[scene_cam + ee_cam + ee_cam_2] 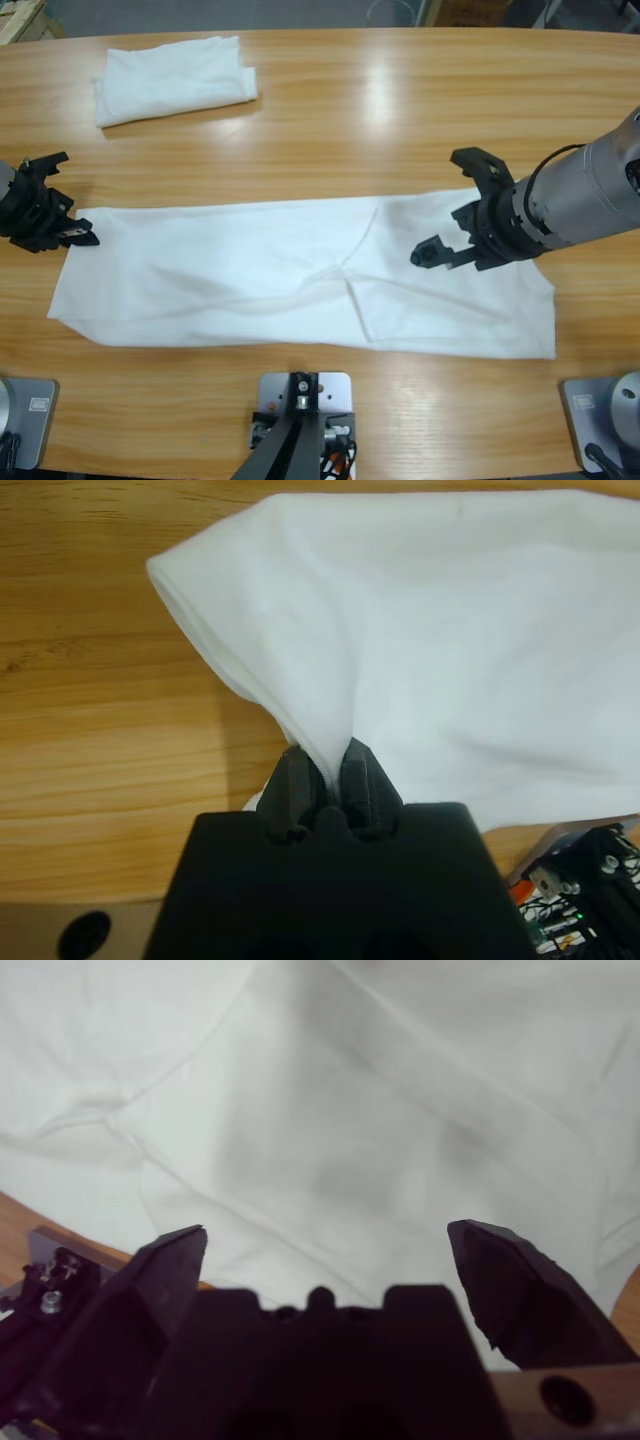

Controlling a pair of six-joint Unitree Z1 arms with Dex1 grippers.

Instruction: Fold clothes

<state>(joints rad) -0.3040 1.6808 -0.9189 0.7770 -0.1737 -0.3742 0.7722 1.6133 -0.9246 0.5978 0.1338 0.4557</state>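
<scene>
So the left gripper point(325, 780) is pinching a fold of the white T-shirt point(300, 275) right at its corner, jaws squeezed together on the cloth, which is bunching up into a little peak between them. From above that's the gripper at the shirt's left end point(75, 232), probably holding the corner so it can be carried over for a fold. The right gripper point(455, 215) is hovering over the other end with its jaws spread wide and nothing in them; its wrist view is just looking down at wrinkled fabric and a seam point(330, 1140). My guess is it's lining up to grab that side.

The shirt is lying flat in a long band across the table point(400, 110), around the middle. A second white garment point(172, 80), already folded, is sitting well apart at the back left. Lots of bare wood is showing between them, so there's room for swinging the cloth over.
</scene>
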